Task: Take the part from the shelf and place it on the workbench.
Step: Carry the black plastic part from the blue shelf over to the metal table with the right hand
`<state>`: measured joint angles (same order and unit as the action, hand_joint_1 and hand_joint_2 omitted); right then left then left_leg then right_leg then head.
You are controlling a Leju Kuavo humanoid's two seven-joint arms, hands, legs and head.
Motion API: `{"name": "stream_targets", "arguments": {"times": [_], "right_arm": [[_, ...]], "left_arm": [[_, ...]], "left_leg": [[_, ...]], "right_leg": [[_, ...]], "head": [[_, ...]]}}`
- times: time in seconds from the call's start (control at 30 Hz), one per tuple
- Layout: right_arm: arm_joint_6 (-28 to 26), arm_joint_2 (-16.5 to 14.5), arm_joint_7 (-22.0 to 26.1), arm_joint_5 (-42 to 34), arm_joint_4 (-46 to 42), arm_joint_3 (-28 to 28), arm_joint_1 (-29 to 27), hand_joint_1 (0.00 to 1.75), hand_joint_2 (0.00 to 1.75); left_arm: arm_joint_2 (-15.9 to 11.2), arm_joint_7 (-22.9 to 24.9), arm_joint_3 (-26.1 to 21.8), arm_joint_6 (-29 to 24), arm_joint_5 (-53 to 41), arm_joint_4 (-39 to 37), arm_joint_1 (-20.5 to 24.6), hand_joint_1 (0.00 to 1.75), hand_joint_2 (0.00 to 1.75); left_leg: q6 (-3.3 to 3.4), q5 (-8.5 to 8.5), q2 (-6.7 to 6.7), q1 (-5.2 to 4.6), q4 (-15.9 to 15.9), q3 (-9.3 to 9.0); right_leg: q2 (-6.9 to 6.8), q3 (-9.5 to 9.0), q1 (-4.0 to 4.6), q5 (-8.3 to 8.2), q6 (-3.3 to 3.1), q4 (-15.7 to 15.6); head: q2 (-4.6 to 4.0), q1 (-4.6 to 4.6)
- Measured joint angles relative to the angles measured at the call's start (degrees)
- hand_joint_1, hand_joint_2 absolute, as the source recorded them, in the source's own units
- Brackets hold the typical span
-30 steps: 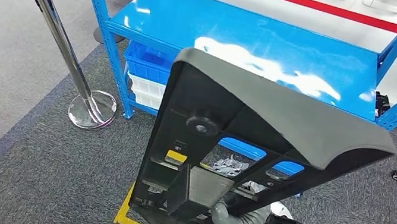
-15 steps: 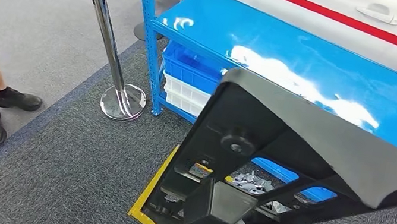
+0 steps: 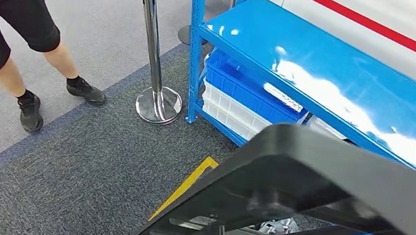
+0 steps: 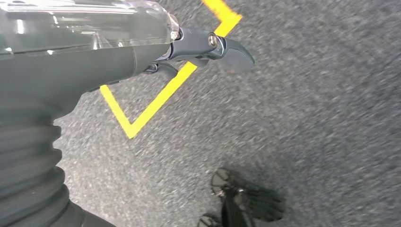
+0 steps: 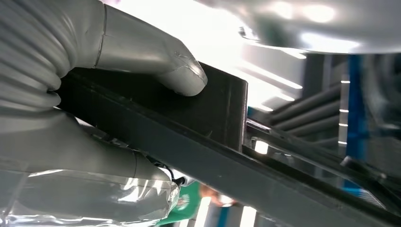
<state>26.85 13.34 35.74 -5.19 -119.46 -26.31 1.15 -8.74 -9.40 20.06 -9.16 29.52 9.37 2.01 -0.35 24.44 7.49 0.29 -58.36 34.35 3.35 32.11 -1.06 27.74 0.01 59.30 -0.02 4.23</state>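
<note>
Part (image 3: 332, 194), a large black plastic panel, fills the lower right of the head view, off the blue shelf (image 3: 339, 69) and carried in the air, likely so it clears the rack on the way to the workbench. The right hand (image 5: 94, 94) clamps its edge, thumb pressed on top; the left hand (image 4: 198, 47) hangs over carpet, fingers curled on nothing. Compared with a second ago, the whole view has swung: the shelf sits further right, the chrome post (image 3: 153, 52) nearer centre, and a person (image 3: 13, 17) now stands upper left.
</note>
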Motion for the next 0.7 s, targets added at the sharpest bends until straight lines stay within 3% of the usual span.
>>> {"name": "stream_targets", "arguments": {"times": [0.03,0.1,0.17,0.23,0.27,0.3,0.33,0.4,0.47,0.5,0.53,0.6,0.67,0.7], "right_arm": [[0.5,-1.0,0.0,-0.1,-0.2,0.3,0.0,1.75,1.75],[0.8,-2.5,0.0,-0.1,-0.3,0.7,0.0,1.75,1.75],[-0.2,-3.8,0.0,-0.1,-0.4,0.8,-0.4,1.75,1.75],[-1.3,-4.6,0.0,-0.4,0.0,0.7,-0.3,1.75,1.75],[-1.3,-4.9,0.0,-0.8,0.4,0.6,0.1,1.75,1.75],[-1.0,-5.4,0.0,-1.2,1.0,0.5,0.4,1.75,1.75],[-0.5,-6.0,0.0,-1.6,1.7,0.4,0.7,1.75,1.75],[0.2,-7.3,0.0,-2.0,2.9,0.2,1.2,1.75,1.75],[0.4,-8.3,0.0,-1.7,4.1,-0.6,1.7,1.75,1.75],[0.4,-8.7,0.0,-1.4,4.6,-1.1,1.9,1.75,1.75],[0.4,-9.0,0.0,-1.2,4.9,-1.4,2.0,1.75,1.75],[0.4,-9.4,0.0,-1.0,5.4,-2.0,2.0,1.75,1.75],[0.5,-9.5,0.0,-0.9,5.8,-2.3,1.9,1.75,1.75],[0.5,-9.5,0.0,-0.9,6.0,-2.4,1.8,1.75,1.75]], "left_arm": [[0.0,0.0,0.0,0.0,0.0,0.0,-0.2,0.0,1.75],[-0.2,0.0,0.0,0.1,-0.2,-0.1,-0.2,0.0,1.75],[-0.3,0.2,0.0,0.2,-0.9,-0.1,0.1,0.0,1.75],[-0.3,0.6,0.0,0.5,-1.7,-0.1,0.3,0.0,1.75],[-0.2,0.8,0.0,0.6,-2.0,-0.1,0.3,0.0,1.75],[-0.1,1.0,0.0,0.7,-2.2,-0.1,0.3,0.0,1.75],[-0.1,1.2,0.1,0.8,-2.4,-0.1,0.3,0.0,1.75],[0.0,1.4,0.1,0.9,-2.5,-0.1,0.5,0.0,1.75],[0.2,1.4,0.1,0.8,-2.5,-0.1,0.6,0.0,1.75],[0.2,1.3,0.1,0.8,-2.4,-0.1,0.5,0.0,1.75],[0.3,1.2,0.1,0.7,-2.3,-0.1,0.4,0.0,1.75],[0.4,1.0,0.1,0.7,-1.9,-0.1,0.4,0.0,1.75],[0.6,1.0,0.1,0.8,-1.6,-0.1,0.5,0.0,1.75],[0.7,1.0,0.1,0.8,-1.5,-0.1,0.6,0.0,1.75]], "left_leg": [[-0.36,0.07,-0.12,0.07,-0.1,0.15],[-0.95,1.82,-2.71,0.0,-3.0,1.53],[-1.48,5.4,-5.92,0.06,-10.1,4.8],[-1.79,7.32,-6.83,0.3,-15.9,7.45],[-1.83,6.72,-6.98,0.39,-15.8,7.34],[-1.79,5.27,-7.17,0.43,-13.6,6.14],[-1.69,3.35,-7.59,0.43,-10.0,4.19],[-0.99,1.08,-9.59,-0.07,-2.8,0.42],[-0.01,0.87,-10.45,-0.68,-0.1,-0.73],[0.45,0.75,-9.78,-0.78,0.1,-0.65],[0.77,0.58,-9.18,-0.66,0.4,-0.76],[1.4,0.15,-8.07,-0.37,1.2,-1.22],[1.83,-0.07,-7.05,-0.28,1.5,-1.37],[1.97,-0.09,-6.4,-0.32,1.4,-1.3]], "right_leg": [[-0.69,-0.09,0.01,-0.12,-0.39,-0.2],[-2.24,-0.25,-0.11,-0.32,-1.08,-0.6],[-3.94,-0.27,0.09,-0.27,-1.46,-0.7],[-5.53,-0.24,0.3,-0.19,-1.57,-0.7],[-6.24,-0.25,0.35,-0.15,-1.56,-0.6],[-6.88,-0.32,0.39,-0.09,-1.52,-0.6],[-7.52,-0.44,0.42,0.0,-1.44,-0.6],[-8.68,-0.69,0.64,0.24,-1.06,-0.6],[-9.73,-0.84,0.85,0.4,-0.47,-0.7],[-10.24,-0.95,0.85,0.43,-0.17,-0.8],[-10.23,-1.12,0.8,0.58,0.16,-0.8],[-7.81,-0.48,0.61,2.07,0.62,1.2],[-4.54,2.58,0.46,5.39,0.72,7.3],[-3.86,4.68,0.46,6.97,0.67,11.2]], "head": [[0.0,0.01],[0.0,0.01],[0.0,0.01],[0.0,0.01],[0.0,0.01],[0.0,0.01],[0.0,0.01],[0.0,0.01],[0.0,0.01],[0.0,0.01],[0.0,0.0],[0.0,0.0],[0.0,0.01],[0.0,0.01]]}}
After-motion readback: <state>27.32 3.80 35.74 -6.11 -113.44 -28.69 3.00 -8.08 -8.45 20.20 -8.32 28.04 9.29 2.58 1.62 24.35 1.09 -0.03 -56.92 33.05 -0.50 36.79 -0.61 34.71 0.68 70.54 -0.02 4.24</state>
